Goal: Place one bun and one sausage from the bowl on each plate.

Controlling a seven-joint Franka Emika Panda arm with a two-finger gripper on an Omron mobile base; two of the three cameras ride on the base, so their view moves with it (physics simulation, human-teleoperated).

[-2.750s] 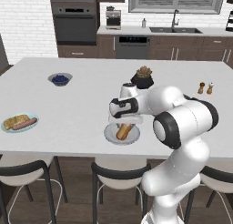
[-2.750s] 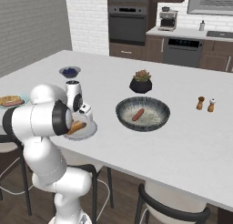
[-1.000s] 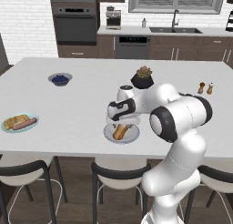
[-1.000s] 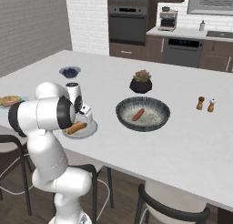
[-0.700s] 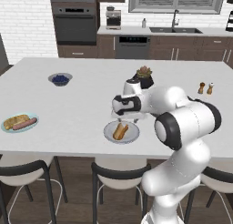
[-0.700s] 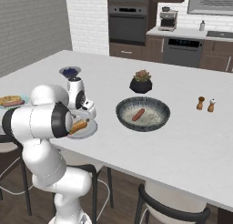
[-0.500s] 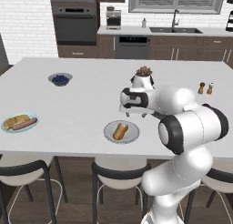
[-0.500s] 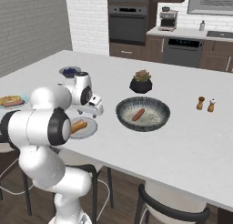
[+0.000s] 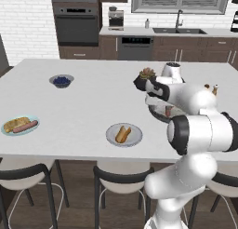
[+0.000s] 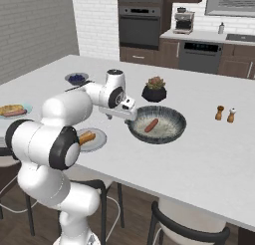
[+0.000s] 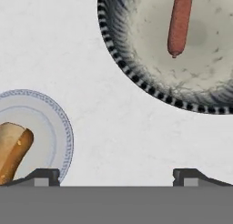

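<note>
Hovering over bare counter, the gripper (image 11: 116,175) has its jaws spread wide, holding and touching nothing. In the hand view, one sausage (image 11: 179,22) lies in the dark bowl (image 11: 119,59) at upper right; a bun (image 11: 12,148) rests on the grey plate (image 11: 61,127) at lower left, white countertop open between them. The left base view adds the teal plate (image 9: 32,129) at frame left, carrying a bun and sausage, near the counter's front edge. The right base view shows the gripper (image 10: 119,115) poised between grey plate and bowl, just beside the bowl's rim.
</note>
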